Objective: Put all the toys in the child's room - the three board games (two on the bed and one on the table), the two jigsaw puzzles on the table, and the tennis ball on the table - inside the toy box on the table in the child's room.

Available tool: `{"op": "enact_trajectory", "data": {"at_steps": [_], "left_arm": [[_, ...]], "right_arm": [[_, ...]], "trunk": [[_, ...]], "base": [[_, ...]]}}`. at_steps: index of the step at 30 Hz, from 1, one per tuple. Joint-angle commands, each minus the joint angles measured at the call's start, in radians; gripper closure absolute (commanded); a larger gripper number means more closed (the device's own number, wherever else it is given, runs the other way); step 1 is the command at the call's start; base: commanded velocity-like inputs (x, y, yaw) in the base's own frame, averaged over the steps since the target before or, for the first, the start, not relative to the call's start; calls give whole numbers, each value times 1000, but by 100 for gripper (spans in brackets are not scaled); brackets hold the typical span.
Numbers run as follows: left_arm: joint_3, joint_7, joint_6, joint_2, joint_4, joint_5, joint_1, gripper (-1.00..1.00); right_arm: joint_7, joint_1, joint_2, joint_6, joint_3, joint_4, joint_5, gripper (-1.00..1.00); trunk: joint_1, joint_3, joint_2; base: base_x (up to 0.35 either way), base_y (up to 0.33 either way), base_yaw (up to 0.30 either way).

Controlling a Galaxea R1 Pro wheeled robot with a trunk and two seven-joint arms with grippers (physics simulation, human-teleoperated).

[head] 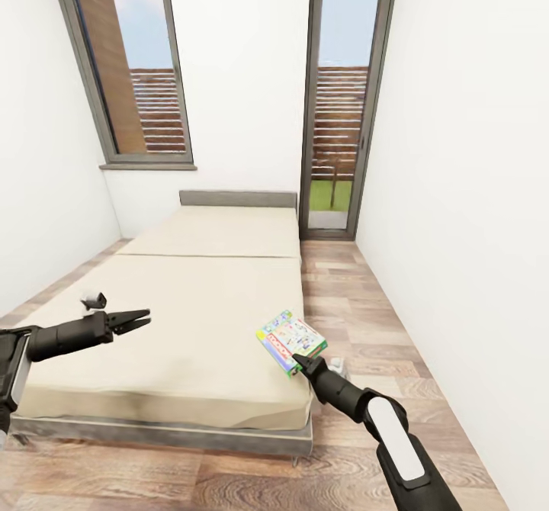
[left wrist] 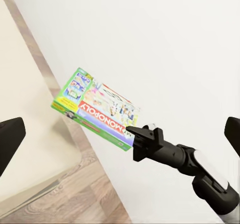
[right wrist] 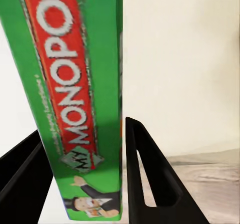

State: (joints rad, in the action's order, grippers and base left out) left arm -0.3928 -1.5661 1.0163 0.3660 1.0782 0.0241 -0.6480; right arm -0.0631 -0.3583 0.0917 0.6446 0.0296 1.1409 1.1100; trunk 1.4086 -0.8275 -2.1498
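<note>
Beige mattress of the bed (head: 191, 305), far-left edge cut off by the frame. Left gripper (head: 137, 319) over the mattress near the left edge, jaws spread, nothing between them. Green-edged board game (head: 290, 339) at the bed's front right corner, tilted, one end pinched between the right gripper's (head: 299, 361) closed-in fingers (right wrist: 150, 184). Can't tell if the box touches the mattress.
</note>
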Motion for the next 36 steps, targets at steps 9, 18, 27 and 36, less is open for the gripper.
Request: {"op": "enact_trajectory", "data": {"at_steps": [9,18,27,36], "left_arm": [[39,-5,13,-1,-1,3,-1,-100],[40,-5,13,-3,-1,3,-1,-100],[41,-5,13,-7,-1,3,-1,-100],[43,-5,12,-8,-1,3,-1,-100]], "right_arm": [[-12,7,0,9,-2,2,-8,100],[-14,8,-1,11,-7,2,-7,100],[-12,9,-2,14,-11,3,-7,100],[-49,9,-44,18,-12,71,-8,100]], "trunk": [[-35,27,63],[-69,55,126],[-104,84,189],[-138,112,252]], "base": [[0,0,0],[-151,0,0],[-28,0,0],[0,0,0]]}}
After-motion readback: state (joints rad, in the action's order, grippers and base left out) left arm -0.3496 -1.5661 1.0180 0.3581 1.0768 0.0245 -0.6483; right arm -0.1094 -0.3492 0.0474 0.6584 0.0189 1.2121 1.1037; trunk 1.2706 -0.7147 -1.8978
